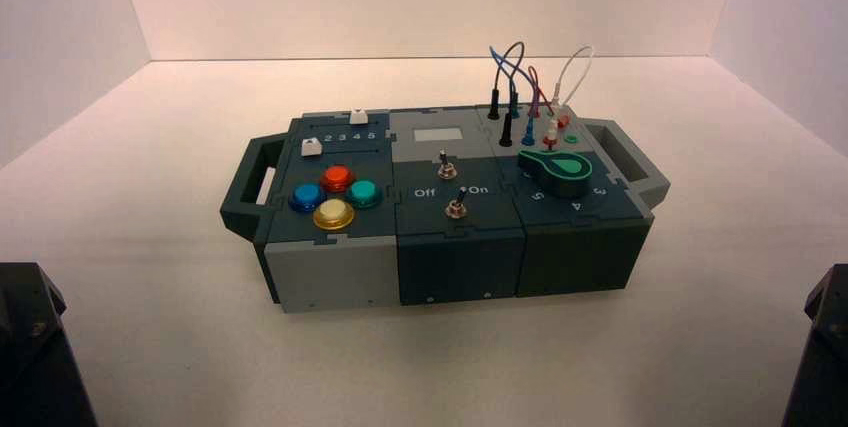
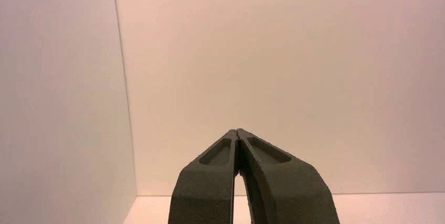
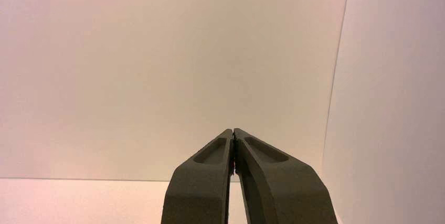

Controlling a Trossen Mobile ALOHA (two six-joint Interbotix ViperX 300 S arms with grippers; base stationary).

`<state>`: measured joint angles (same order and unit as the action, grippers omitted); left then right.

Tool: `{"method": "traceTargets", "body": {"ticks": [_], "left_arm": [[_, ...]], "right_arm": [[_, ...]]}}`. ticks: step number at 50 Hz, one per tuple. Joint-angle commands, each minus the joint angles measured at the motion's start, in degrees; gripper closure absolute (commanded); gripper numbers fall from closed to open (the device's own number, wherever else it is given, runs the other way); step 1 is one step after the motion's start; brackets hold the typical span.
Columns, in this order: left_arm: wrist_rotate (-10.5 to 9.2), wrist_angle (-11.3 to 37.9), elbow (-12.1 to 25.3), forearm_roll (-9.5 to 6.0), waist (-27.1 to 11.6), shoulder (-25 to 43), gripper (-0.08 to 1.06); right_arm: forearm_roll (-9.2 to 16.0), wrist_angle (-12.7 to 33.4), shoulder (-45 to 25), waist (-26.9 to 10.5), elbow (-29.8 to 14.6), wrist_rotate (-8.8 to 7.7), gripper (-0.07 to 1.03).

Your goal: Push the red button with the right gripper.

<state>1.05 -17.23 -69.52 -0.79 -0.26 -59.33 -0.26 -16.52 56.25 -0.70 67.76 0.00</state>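
The right gripper (image 3: pixel 233 130), jaws closed on nothing, is well apart from the red button (image 1: pixel 338 178) at the box's (image 1: pixel 460 263) left; an imprecise descent could depress the adjoining blue button (image 1: pixel 308 197).

White tabletop (image 1: pixel 180 347) — a dark-and-gray control box (image 1: pixel 460 257) lies on it, near the middle, apart from the back edge.
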Motion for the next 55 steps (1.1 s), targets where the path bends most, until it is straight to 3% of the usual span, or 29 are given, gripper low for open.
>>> {"method": "traceTargets", "body": {"ticks": [1,15,29,46,47,55], "left_arm": [[0.18,-0.5,0.8,-0.09,-0.1,0.5,1.00],[0.18,-0.4,0.9,-0.09,-0.1,0.6,1.00],[0.18,6.9,3.0,-0.09,-1.8,2.6,1.00],[1.32,21.9,7.6,0.00,-12.7,9.1,1.00],[1.76,24.3,8.1,-0.09,-14.4,9.9,1.00],[2.46,30.2,9.1,-0.09,-18.5,13.2,1.00]], "right_arm": [[-0.1,-0.3,-0.3,-0.1,-1.0,0.00,0.98],[-0.1,0.1,-0.4,-0.1,-1.0,0.00,0.98],[-0.1,8.3,-2.0,-3.3,-3.3,-0.09,0.98],[-0.1,18.0,-6.9,-12.0,-6.9,-0.09,0.98],[-0.1,19.2,-7.7,-13.4,-7.2,-0.09,0.98],[0.0,22.1,-10.6,-19.1,-8.4,-0.09,0.98]]}}
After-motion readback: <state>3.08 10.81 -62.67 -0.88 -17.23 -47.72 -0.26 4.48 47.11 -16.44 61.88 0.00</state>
